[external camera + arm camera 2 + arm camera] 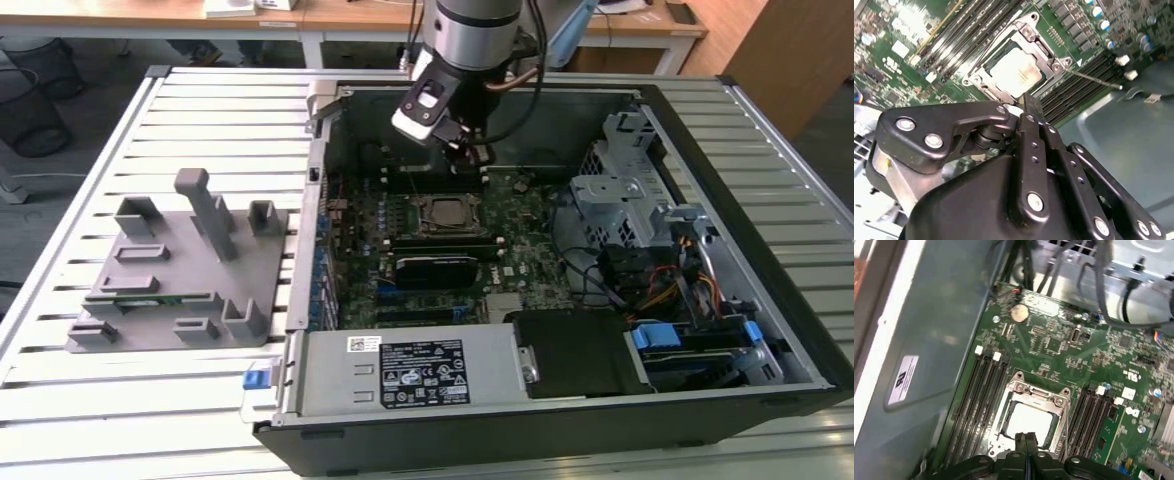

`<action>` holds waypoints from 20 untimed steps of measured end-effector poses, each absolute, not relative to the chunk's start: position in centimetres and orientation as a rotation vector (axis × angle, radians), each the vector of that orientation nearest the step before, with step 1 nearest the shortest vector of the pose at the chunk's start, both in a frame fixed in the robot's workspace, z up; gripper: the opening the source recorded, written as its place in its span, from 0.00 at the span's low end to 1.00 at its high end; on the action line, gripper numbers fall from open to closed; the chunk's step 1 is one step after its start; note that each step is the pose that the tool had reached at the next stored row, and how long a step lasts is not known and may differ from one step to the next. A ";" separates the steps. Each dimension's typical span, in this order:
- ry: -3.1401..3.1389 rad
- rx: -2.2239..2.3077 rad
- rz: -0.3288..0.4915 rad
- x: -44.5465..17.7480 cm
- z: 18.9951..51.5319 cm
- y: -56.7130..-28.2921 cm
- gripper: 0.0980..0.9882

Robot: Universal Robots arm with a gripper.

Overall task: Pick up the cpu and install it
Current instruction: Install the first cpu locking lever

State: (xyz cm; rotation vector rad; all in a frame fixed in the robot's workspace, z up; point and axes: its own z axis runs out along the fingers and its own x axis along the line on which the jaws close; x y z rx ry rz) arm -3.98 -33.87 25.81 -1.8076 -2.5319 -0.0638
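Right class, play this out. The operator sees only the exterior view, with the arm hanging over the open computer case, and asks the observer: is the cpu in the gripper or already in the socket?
Observer: In both wrist views the cpu lies flat inside the socket frame, pale metal top facing up.
Operator: So what is the gripper doing?
Observer: In the first wrist view the gripper is shut with nothing between its fingers. Its tip is at the edge of the cpu, but I cannot tell whether it touches.
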 end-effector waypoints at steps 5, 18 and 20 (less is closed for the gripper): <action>-2.610 -1.691 -0.061 -4.0 25.7 -33.9 0.01; -2.780 -1.399 -0.060 -4.0 25.5 -33.9 0.01; -2.803 -1.356 -0.062 -4.0 25.5 -33.9 0.01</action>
